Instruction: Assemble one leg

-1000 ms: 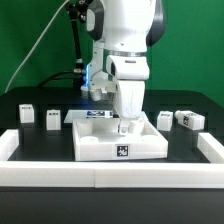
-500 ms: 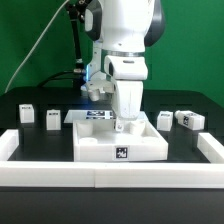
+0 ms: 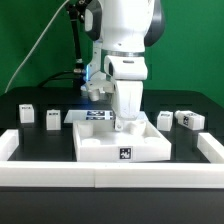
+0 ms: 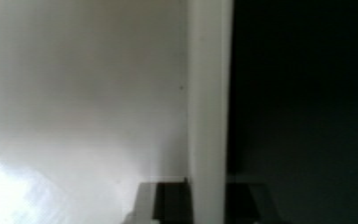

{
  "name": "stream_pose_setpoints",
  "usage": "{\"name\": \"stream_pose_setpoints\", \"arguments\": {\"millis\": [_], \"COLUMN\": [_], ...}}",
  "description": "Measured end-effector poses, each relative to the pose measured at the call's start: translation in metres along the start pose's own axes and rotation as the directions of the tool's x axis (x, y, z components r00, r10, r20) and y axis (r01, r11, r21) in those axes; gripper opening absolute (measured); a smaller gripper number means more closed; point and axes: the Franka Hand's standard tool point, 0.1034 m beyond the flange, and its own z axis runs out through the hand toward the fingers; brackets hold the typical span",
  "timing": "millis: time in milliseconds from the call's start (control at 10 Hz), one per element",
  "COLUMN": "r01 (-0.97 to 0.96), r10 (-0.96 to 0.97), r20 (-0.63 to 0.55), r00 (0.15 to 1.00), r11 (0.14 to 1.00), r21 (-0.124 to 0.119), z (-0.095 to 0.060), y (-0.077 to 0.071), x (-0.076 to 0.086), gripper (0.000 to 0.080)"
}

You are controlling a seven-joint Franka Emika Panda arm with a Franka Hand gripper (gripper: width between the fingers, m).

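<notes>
- The table (image 3: 30, 135) is matt black; a low white barrier (image 3: 60, 178) runs along its near edge and turns back at both ends; behind hangs a plain green backdrop (image 3: 30, 40), with a pale grey cable (image 3: 38, 48) slanting across it on the exterior view's left
- The white arm (image 3: 125, 30) stands in the middle and reaches straight down; its gripper (image 3: 122, 124) is low astride the back wall of the large white rimmed tray piece (image 3: 100, 148), whose front wall bears a square tag (image 3: 124, 153)
- The gripper is clenched, grasping the tray's back wall
- Four legs lie on the table, all apart from the gripper: the far-left leg (image 3: 27, 114) and inner-left leg (image 3: 52, 120) on the exterior view's left of the tray; the inner-right leg (image 3: 165, 120) and far-right leg (image 3: 187, 119) on its right
- The marker board (image 3: 92, 115) lies flat just behind the tray
- Only the exterior view shows the legs, the arm and the room; the wrist view is blurred and close, giving a pale white surface (image 4: 78, 100) ending at a brighter straight edge, with blackness beyond
</notes>
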Motion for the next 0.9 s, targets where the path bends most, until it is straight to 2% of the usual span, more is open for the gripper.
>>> {"name": "stream_pose_setpoints", "arguments": {"millis": [100,300,600,900], "r01": [-0.011,-0.023,-0.047,-0.143], "r10": [0.011,0.023,0.047,0.143], "r20": [0.0,-0.004,-0.008,-0.014], "r00": [1.0,1.0,0.999,0.99], "r11": [1.0,1.0,0.998,0.988], "r21": [0.0,-0.009,-0.036,-0.058], "z": [0.0,-0.001,-0.002,-0.003], "y": [0.001,0.011,0.039,0.064], "x": [0.002,0.016,0.032,0.059], "gripper": [0.0058,0.0058,0.0058,0.0058]}}
